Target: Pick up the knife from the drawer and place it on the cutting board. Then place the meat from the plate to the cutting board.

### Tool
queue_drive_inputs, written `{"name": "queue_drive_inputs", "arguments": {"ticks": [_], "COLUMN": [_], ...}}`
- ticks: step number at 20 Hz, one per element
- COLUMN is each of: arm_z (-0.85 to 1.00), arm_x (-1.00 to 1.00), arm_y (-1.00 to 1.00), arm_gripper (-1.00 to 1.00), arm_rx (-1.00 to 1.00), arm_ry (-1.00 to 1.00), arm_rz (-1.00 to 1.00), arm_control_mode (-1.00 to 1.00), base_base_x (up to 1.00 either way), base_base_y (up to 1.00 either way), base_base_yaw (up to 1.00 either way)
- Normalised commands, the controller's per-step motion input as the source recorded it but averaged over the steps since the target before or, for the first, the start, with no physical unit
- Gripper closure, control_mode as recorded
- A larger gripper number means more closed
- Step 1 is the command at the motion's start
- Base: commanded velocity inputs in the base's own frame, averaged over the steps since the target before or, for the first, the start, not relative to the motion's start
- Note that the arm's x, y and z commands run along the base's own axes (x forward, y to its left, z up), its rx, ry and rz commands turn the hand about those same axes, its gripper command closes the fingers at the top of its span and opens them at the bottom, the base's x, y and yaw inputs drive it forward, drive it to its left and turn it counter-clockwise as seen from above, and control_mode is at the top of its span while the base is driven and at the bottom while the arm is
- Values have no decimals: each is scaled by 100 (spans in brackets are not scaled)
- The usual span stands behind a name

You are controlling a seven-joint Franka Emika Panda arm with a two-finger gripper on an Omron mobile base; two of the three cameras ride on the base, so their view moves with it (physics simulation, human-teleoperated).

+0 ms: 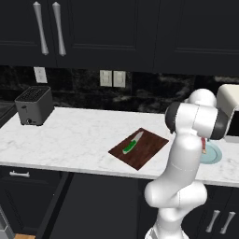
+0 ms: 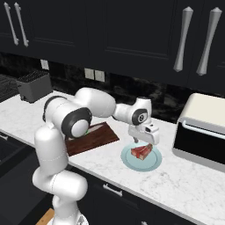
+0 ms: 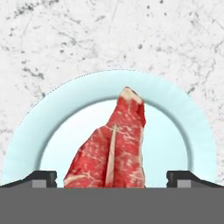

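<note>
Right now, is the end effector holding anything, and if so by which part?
Nothing is held. The end effector hangs open just above the meat on the plate, fingertips either side of it.

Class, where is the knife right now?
The knife lies on the cutting board on the white counter, left of the plate, in the left base view.
</note>
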Motion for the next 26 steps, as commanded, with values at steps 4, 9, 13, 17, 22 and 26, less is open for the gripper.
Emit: {"name": "queue_drive_inputs", "arguments": {"ticks": [4,9,13,17,22,26], "arm_z": [0,0,-10,-12,-19,-12], "arm_x": [0,7,8,4,4,14], "arm_y": [-29,-13,-12,-5,0,0], "arm_gripper": [-100,-100,-100,-100,-100,-100], "arm_rx": [0,0,0,0,0,0], "arm_ry": [0,0,0,0,0,0], "arm_rz": [0,0,1,1,1,0], "arm_control_mode": [-100,-100,-100,-100,-100,-100], "base_base_x": [0,0,0,0,0,0], "base_base_y": [0,0,0,0,0,0], "base_base_yaw": [0,0,0,0,0,0]}}
